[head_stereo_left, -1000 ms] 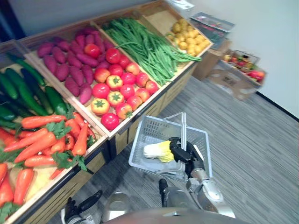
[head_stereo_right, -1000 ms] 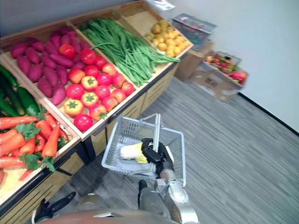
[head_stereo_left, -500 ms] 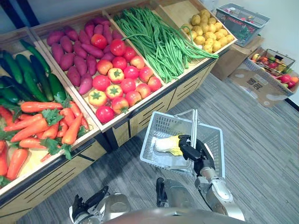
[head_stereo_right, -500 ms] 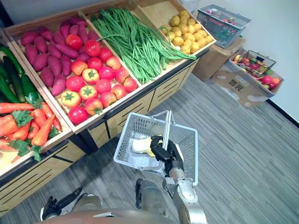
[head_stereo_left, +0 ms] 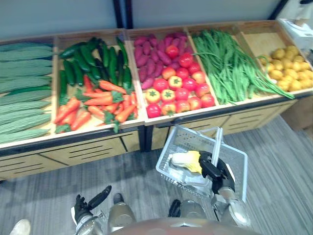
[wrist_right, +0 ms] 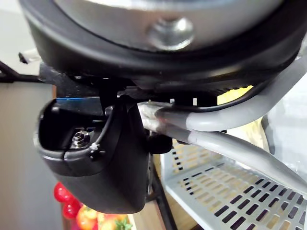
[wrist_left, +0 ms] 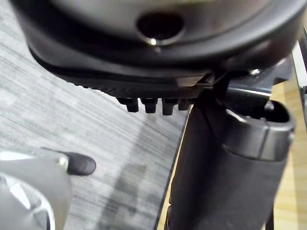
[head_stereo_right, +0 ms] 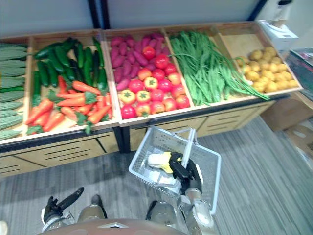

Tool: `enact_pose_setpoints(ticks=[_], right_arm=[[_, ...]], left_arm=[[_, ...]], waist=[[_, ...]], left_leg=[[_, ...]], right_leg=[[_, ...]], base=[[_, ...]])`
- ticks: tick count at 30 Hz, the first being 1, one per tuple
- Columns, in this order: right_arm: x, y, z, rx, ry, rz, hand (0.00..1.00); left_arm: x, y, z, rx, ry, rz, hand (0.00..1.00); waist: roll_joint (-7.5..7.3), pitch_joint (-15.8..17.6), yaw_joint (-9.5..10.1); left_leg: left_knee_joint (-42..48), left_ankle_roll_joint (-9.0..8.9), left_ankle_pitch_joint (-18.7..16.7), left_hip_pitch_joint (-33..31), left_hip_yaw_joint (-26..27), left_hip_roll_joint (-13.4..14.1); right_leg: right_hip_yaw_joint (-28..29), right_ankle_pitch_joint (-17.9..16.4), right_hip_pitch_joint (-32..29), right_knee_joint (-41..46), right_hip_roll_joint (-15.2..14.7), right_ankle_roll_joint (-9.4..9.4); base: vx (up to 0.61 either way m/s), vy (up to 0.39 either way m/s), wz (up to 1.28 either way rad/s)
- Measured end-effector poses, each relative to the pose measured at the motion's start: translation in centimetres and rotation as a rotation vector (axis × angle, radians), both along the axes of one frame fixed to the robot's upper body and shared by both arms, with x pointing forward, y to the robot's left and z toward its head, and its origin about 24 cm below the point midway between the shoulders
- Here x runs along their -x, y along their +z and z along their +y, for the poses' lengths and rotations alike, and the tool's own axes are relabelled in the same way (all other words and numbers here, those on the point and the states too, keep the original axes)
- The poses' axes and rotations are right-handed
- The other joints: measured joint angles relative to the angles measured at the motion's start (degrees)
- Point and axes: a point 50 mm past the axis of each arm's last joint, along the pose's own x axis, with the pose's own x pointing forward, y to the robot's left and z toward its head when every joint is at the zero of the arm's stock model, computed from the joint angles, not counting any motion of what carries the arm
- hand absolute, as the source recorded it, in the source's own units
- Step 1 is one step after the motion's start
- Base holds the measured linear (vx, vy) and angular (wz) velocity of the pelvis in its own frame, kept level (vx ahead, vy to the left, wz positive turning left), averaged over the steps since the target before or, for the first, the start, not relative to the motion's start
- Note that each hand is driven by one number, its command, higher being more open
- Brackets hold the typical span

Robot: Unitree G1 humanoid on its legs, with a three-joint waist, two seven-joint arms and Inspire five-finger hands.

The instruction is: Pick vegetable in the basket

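Two hands low in view. Left hand (head_stereo_left: 82, 210) hangs near the floor; open and empty. Right hand (head_stereo_left: 213, 169) is curled round the handle (wrist_right: 240, 149) of a grey basket (head_stereo_left: 193, 138). Pale yellow-white vegetable (head_stereo_left: 185, 159) lies inside the basket, beside that hand. Beyond, a wooden stand (head_stereo_left: 88, 149) holds carrots (head_stereo_left: 98, 103), cucumbers (head_stereo_left: 93, 58), tomatoes (head_stereo_left: 178, 88) and green beans (head_stereo_left: 225, 68).
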Motion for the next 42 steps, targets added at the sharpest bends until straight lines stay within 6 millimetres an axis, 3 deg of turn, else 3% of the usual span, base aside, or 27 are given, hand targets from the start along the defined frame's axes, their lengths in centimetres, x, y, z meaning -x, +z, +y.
enact_pose_setpoints(ticks=[6,12,17,22,24,29,32,38,40,42], right_arm=[[0.7,-0.9,0.4,-0.018,-0.004,0.041,0.0],[1.0,-1.4,0.6,-0.029,-0.017,0.068,0.0],[1.5,-2.0,0.5,-0.022,-0.033,0.103,0.0],[2.2,-2.3,0.2,0.018,-0.04,0.136,0.0],[2.3,-2.3,-0.3,0.027,-0.058,0.139,0.0],[2.5,-2.2,-1.6,0.052,-0.116,0.142,0.0],[2.6,-2.1,-1.8,0.059,-0.13,0.143,0.0],[2.2,-1.8,-1.8,0.057,-0.12,0.12,0.0],[1.9,-1.1,-1.9,0.061,-0.114,0.089,0.0],[1.5,-0.2,-2.3,0.082,-0.085,0.045,0.0]], left_arm=[[0.5,0.1,0.9,-0.033,-0.021,0.03,1.0],[0.0,0.7,2.1,-0.058,0.061,-0.006,1.0],[0.7,1.9,4.7,-0.138,0.291,-0.043,1.0],[-0.1,6.6,9.0,-0.338,0.517,-0.242,1.0],[0.0,9.8,11.2,-0.467,0.646,-0.366,1.0],[0.9,15.3,13.6,-0.7,0.834,-0.522,1.0],[1.4,17.4,13.9,-0.794,0.89,-0.565,1.0],[0.2,23.9,13.5,-1.058,0.782,-0.735,1.0],[-0.8,25.7,14.0,-1.122,0.708,-0.777,1.0],[-3.0,28.6,14.7,-1.18,0.553,-0.879,1.0]], waist=[[0.99,-0.25,0.19],[1.6,-1.01,0.11],[1.5,-1.83,0.29],[1.36,-1.94,1.45],[1.39,-1.95,1.5],[1.64,-2.1,1.55],[1.77,-2.18,1.75],[2.15,-2.09,2.27],[2.74,-1.93,2.26],[3.42,-1.78,2.25]], left_leg=[[-3.89,0.64,1.09,2.64,0.84,-2.28],[-5.46,0.65,1.14,4.23,1.59,-2.5],[-6.91,0.93,1.81,4.72,1.16,-2.68],[-7.93,0.98,1.95,4.56,0.46,-2.9],[-7.93,1.0,1.96,4.41,0.19,-2.94],[-7.65,1.15,1.79,4.56,-0.07,-2.98],[-7.63,1.13,1.69,4.51,-0.28,-2.89],[-7.43,1.1,1.65,4.51,-1.38,-2.91],[-7.36,1.09,1.66,4.47,-1.44,-2.88],[-7.35,1.1,1.67,4.43,-1.47,-2.86]], right_leg=[[3.23,6.46,4.19,-9.61,1.82,0.62],[4.16,7.4,5.25,-11.64,2.76,0.77],[3.86,7.95,5.88,-12.99,3.12,0.84],[3.44,8.02,5.87,-13.23,3.17,0.89],[3.21,8.02,5.94,-13.33,3.17,0.89],[3.11,8.02,6.74,-14.05,3.27,0.89],[3.12,8.01,6.85,-14.16,3.4,0.87],[3.12,7.87,7.86,-14.63,3.52,0.67],[3.12,7.87,7.89,-14.66,3.56,0.67],[3.13,7.85,7.82,-14.57,3.57,0.66]], base=[[0.1,0.11,-0.03],[0.02,0.025,-0.09],[-0.01,0.005,0.02],[0.0,0.01,0.06],[0.02,-0.001,0.05],[0.02,0.001,0.02],[0.01,0.001,0.03],[0.01,0.005,0.1],[0.0,0.0,0.0],[0.0,0.0,0.0]])
